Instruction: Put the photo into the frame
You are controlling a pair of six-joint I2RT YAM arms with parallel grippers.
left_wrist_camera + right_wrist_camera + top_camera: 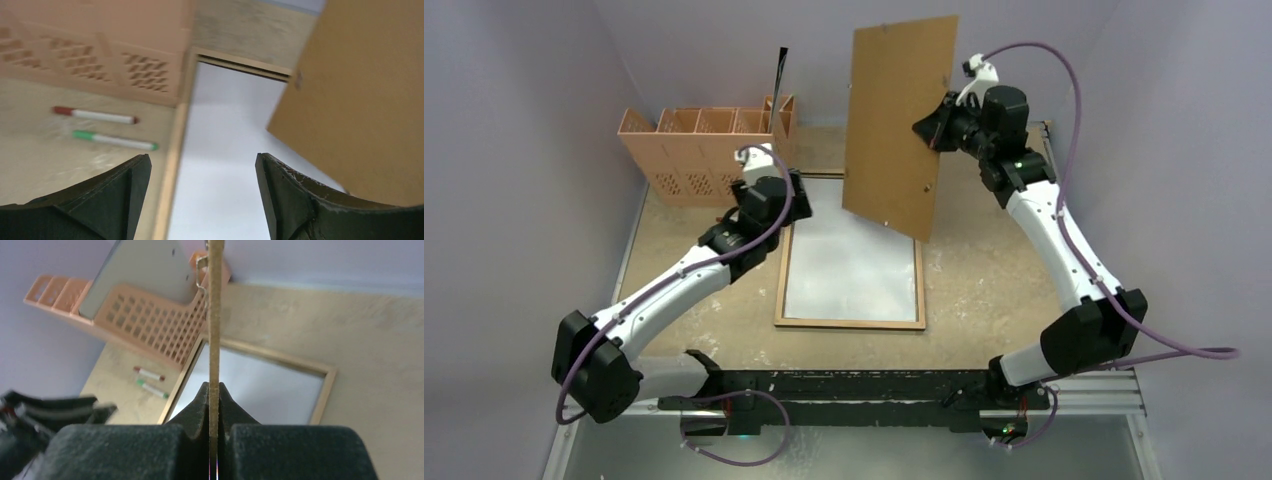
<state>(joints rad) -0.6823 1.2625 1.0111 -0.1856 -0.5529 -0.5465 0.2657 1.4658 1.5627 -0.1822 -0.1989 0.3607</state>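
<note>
The frame (851,323) lies flat in the middle of the table, its light wood back up. A pale grey-white sheet (849,265) fills it. No printed landscape shows, so I cannot tell whether this sheet is the photo face down. My right gripper (929,130) is shut on the edge of the plain brown backing board (899,120) and holds it upright above the frame's far end. The right wrist view shows the board edge-on (215,315) between my right gripper's (213,387) jaws. My left gripper (202,160) is open and empty over the frame's left rim (172,150).
An orange lattice rack (694,150) stands at the back left with a grey flat panel (135,270) leaning in it. A red marker (95,115) and a green marker (115,140) lie between the rack and the frame. Purple walls enclose the table.
</note>
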